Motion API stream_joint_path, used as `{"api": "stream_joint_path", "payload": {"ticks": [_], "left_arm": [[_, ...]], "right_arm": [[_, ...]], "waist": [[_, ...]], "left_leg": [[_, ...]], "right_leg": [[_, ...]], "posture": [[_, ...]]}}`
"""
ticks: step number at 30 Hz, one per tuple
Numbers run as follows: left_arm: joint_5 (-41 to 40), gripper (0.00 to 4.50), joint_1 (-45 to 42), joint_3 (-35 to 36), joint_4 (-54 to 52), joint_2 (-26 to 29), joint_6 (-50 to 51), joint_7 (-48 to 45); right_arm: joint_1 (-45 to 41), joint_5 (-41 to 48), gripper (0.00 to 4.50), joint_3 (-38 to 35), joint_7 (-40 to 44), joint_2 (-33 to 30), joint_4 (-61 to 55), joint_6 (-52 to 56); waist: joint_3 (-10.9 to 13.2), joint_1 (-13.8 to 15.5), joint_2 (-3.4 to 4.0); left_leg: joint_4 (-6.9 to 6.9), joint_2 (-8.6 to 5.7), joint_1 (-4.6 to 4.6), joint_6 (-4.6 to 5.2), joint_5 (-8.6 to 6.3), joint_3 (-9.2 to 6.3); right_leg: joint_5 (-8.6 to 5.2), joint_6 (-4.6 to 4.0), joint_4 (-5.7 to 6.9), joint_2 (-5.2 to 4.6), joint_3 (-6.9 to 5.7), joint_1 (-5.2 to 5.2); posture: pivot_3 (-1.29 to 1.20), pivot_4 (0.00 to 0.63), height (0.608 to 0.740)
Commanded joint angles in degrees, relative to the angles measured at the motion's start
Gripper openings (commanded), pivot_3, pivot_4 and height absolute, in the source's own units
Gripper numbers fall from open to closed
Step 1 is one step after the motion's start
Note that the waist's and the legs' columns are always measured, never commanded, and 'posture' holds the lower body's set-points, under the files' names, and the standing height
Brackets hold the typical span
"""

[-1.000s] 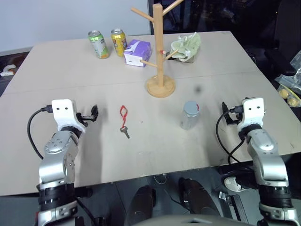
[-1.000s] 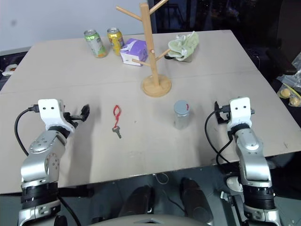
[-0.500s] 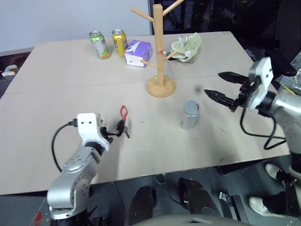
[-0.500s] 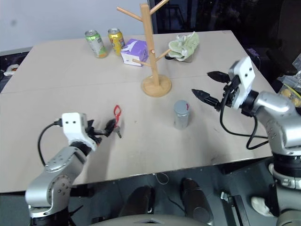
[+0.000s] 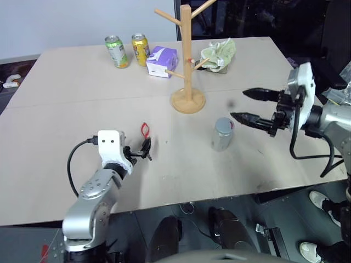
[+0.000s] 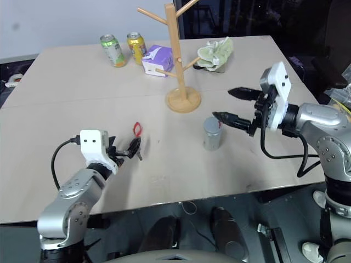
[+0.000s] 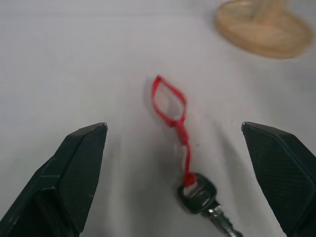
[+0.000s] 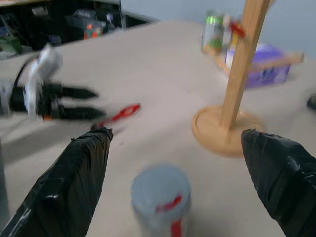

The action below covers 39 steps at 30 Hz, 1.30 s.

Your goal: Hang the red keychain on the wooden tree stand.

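Two grippers are up over the table [image 5: 66, 87], and neither has anything in it yet. The left gripper [image 5: 143, 150] sits low, right at the red keychain [image 7: 178, 133], which lies flat on the wood near the front, well short of the wooden tree stand [image 5: 187, 60]. From the left wrist view its fingers [image 7: 69, 168] are spread wide with the cord loop and the little dark key lying between them, the key end nearest the wrist. From the head views I cannot tell whether a fingertip already touches the key.

The right gripper [image 5: 252, 105] hangs above the table with its fingers spread apart and empty, pointing across toward the stand, just above and to the right of a small lidded jar [image 5: 222, 133].

My reading is that the step in hand is the pick-up — the approach looks done, the pinch not yet. The next move calls for lowering and closing on the thin cord or the key without pushing it away, then lifting it clear and carrying the loop over an upward-slanting peg.
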Motion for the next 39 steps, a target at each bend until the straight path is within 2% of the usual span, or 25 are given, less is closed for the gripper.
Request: {"api": "stream_joint_path", "payload": {"ticks": [1, 4, 8, 12, 16, 21, 32, 39], "left_arm": [[-15.0, 4.5, -9.5, 8.6, 2.5, 13.9, 3.8, -19.0], [-24.0, 4.5, -16.8, 10.5, 8.1, 22.2, 9.6, -26.8], [-30.2, 4.5, -25.3, 6.0, 11.7, 32.3, 13.8, -39.9], [-28.7, 4.5, -23.0, 1.2, 8.7, 38.2, 11.1, -50.6], [-26.1, 4.5, -23.2, -1.1, 9.5, 38.0, 7.6, -52.0], [-25.2, 4.5, -24.6, -2.8, 9.3, 36.3, 6.5, -50.6], [-26.4, 4.5, -24.7, -3.0, 8.3, 35.7, 7.4, -49.6], [-28.1, 4.5, -24.0, -2.2, 6.9, 35.2, 8.5, -47.9]], "right_arm": [[4.2, 1.6, 4.47, -2.8, 1.5, -2.7, -4.6, 0.2], [7.3, 0.9, 4.47, -1.8, 1.2, -3.2, -6.4, -0.4], [13.2, -0.8, 4.47, 0.7, -2.7, -0.7, -10.9, -1.0], [17.5, -6.8, 4.47, 4.7, -12.1, 4.4, -15.0, -2.2], [18.9, -10.5, 4.47, 7.1, -22.5, 11.2, -17.5, -0.4], [18.2, -13.4, 4.47, 10.6, -28.6, 16.4, -19.3, 0.5], [16.4, -17.2, 4.47, 13.7, -35.8, 24.3, -16.8, 2.1], [13.3, -19.1, 4.47, 15.1, -36.2, 26.9, -12.9, 1.1]], "waist": [[0.0, 0.3, -0.03], [0.0, -0.1, 0.02], [0.1, -0.7, -0.03], [0.1, -1.3, 0.08], [0.1, -1.5, 0.06], [0.1, -1.5, 0.07], [0.1, -1.6, 0.07], [0.1, -1.6, 0.08]], "left_leg": [[0.02, 0.01, -0.1, 0.0, 0.0, -0.03], [0.09, 0.04, -0.1, 0.0, 0.0, -0.01], [-0.05, 0.03, -0.1, 0.01, -0.01, 0.12], [-0.11, 0.03, -0.16, 0.02, -0.04, 0.07], [-0.07, 0.04, -0.15, 0.01, -0.03, 0.05], [-0.05, 0.04, -0.09, 0.01, -0.03, 0.02], [-0.07, 0.04, -0.12, 0.01, -0.03, 0.02], [-0.08, 0.04, -0.13, 0.01, -0.03, 0.02]], "right_leg": [[0.0, 0.0, 0.03, 0.0, -0.05, -0.1], [-0.01, 0.0, 0.02, -0.01, -0.13, -0.1], [-0.03, 0.04, -0.08, -0.05, -0.04, -0.12], [-0.11, 0.03, -0.11, -0.07, -0.07, -0.16], [-0.12, 0.03, -0.07, -0.05, -0.06, -0.2], [-0.12, 0.03, -0.02, -0.03, -0.07, -0.16], [-0.12, 0.03, -0.04, -0.04, -0.06, -0.19], [-0.12, 0.02, -0.03, -0.03, -0.05, -0.19]], "posture": [[0.0, 0.15, 0.74], [0.0, 0.15, 0.74], [0.0, 0.15, 0.74], [0.0, 0.15, 0.74], [0.0, 0.15, 0.74], [0.0, 0.15, 0.74], [0.0, 0.15, 0.74], [0.0, 0.15, 0.74]]}}
